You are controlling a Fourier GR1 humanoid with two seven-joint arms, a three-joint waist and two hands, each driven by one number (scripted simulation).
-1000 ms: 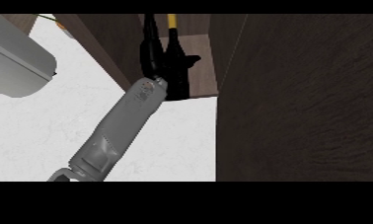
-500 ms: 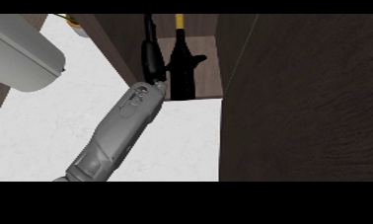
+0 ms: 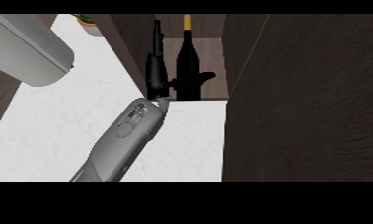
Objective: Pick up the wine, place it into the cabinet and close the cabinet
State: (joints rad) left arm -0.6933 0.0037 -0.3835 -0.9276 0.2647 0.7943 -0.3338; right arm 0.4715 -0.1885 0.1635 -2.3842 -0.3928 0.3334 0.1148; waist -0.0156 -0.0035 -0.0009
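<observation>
Seemingly upright wine [image 3: 188,65] inside cabinet [image 3: 299,99].

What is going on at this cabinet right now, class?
One grey forearm reaches up from the lower edge to the open cabinet. Its black hand is at the cabinet's mouth, fingers straight along the left wall and thumb pointing at the wine bottle. The bottle stands upright inside the cabinet, dark with a yellow top. The hand is not curled round it. The dark cabinet door stands open at the right. Which arm this is cannot be told.
</observation>
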